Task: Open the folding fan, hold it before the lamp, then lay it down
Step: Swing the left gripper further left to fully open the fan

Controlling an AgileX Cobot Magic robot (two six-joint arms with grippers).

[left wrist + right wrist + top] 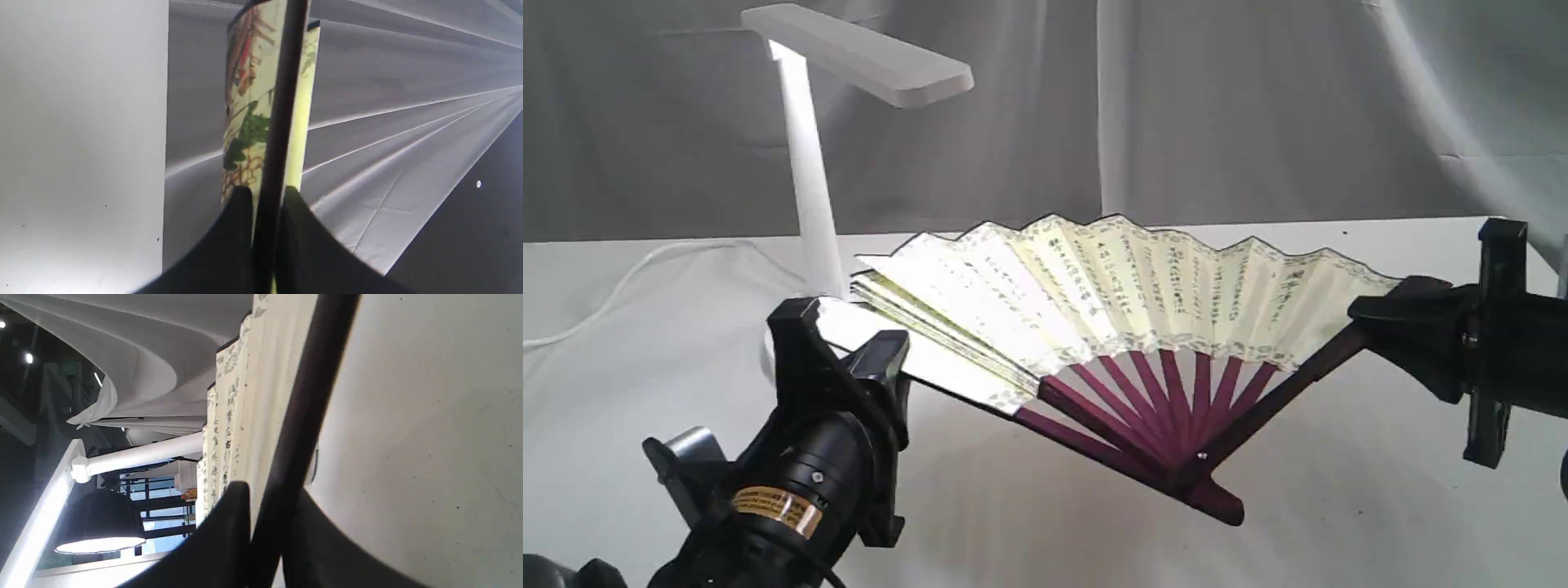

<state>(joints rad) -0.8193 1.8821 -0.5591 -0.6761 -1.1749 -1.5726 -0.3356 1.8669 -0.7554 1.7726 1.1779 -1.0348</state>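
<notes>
Draped pale grey backdrop cloth [1258, 106] all round, creased in long folds; past its edge in the right wrist view, a dim room with ceiling spots. Below it, white-covered table [1380, 523], softly wrinkled and brightly lit. Next in size, folding fan [1143, 286]: spread wide between the two arms, calligraphy face tilted up toward the exterior camera, pivot end low and close to the table cloth (touching or just clear, impossible to tell). Not quite fully spread, by the look of it, with several pleats bunched at the left guard. Held by both outer guards, presumably to keep the leaf taut and to carry it as one flat screen. Lamp [809, 163] upright behind the fan's left part, lit, flat head reaching out above the leaf; probably set there to throw light on the paper once raised in front. Judged stage: opening nearly done, showing before the lamp in hand, laying down not yet done. Left gripper [849, 339] clamped on the left guard, dark strip pinched between both fingers in its wrist view. Right gripper [1380, 314] clenched likewise on the right guard, near the leaf's outer corner. Thin white cord [605, 302] trailing off over the cloth. Smallest: maroon ribs [1168, 400] converging on a silver rivet [1202, 457].
</notes>
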